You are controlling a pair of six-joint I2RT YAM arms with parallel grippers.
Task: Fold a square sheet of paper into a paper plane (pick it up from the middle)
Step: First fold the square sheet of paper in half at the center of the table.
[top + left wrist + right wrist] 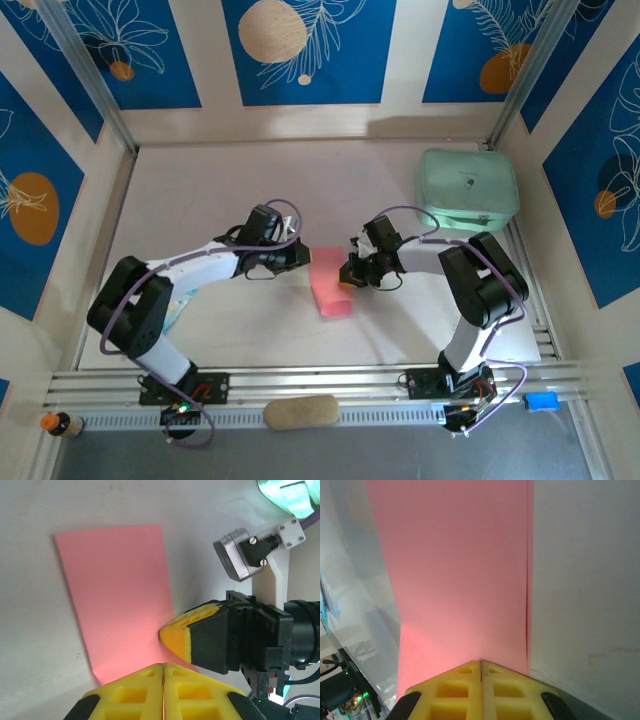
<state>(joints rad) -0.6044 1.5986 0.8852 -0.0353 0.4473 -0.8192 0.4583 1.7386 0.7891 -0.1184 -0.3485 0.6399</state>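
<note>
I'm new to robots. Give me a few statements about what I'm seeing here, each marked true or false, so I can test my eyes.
1. The pink paper lies between the left hand and the right hand. True.
2. The paper is already a pointed plane. False: it is a flat oblong.
3. Both hands have their fingers shut. True.
4. The mint-green case sits on the left side. False: it is at the far right.

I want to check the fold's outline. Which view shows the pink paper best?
Left wrist view: the pink paper lies flat, far corners and three edges plain. The right wrist view is closer, showing a layered right edge, but crops it. The top view shows it small, between the left claw and right claw.
</note>
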